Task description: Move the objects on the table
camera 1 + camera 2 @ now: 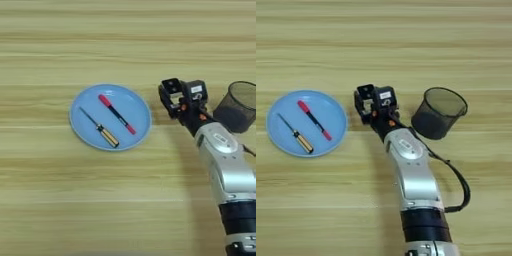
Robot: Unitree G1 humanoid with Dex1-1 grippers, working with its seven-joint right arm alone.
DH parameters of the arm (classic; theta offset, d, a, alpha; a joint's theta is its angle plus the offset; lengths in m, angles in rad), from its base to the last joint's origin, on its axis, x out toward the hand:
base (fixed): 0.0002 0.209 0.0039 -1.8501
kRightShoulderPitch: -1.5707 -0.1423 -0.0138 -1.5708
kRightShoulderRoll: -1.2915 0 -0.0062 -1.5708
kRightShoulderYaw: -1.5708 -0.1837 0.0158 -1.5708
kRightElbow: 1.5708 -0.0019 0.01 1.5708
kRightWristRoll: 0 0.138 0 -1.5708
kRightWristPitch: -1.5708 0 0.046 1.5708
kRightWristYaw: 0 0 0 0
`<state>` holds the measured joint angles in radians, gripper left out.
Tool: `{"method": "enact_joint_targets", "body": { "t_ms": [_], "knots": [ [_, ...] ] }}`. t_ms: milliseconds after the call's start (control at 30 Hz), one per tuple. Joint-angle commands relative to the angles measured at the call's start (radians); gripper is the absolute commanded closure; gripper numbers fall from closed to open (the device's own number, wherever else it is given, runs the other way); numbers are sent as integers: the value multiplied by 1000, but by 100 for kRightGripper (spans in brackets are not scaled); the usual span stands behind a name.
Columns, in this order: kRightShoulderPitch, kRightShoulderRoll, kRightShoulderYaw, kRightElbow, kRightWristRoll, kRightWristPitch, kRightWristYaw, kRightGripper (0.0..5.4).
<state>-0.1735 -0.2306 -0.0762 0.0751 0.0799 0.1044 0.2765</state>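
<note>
A blue plate [85, 125] lies left of centre on the table [125, 200]. On it rest a slim black marker [117, 114] with a red cap and a thin screwdriver [101, 130] with a yellow handle. A black wire-mesh pen cup [438, 113] stands upright at the right. My right gripper [170, 94] hovers between the plate's right rim and the cup, its silver forearm [411, 170] coming up from the bottom edge. Nothing visible sits at the fingertips or is held between them.
A black cable [458, 180] loops off the forearm's right side. Bare wood stretches across the far half of the table and along the front left.
</note>
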Motion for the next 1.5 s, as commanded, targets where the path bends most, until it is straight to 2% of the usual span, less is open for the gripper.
{"method": "enact_joint_targets", "body": {
  "t_ms": [33,267,500,833,1500],
  "knots": [
    [-94,-6,13,-44,-2,-7,1,293],
    [-133,9,51,-15,-13,2,17,293],
    [-142,30,99,33,-33,-2,37,293],
    [-163,62,128,99,-47,-19,42,293],
    [-182,63,158,206,-85,-29,84,293]
  ]
}}
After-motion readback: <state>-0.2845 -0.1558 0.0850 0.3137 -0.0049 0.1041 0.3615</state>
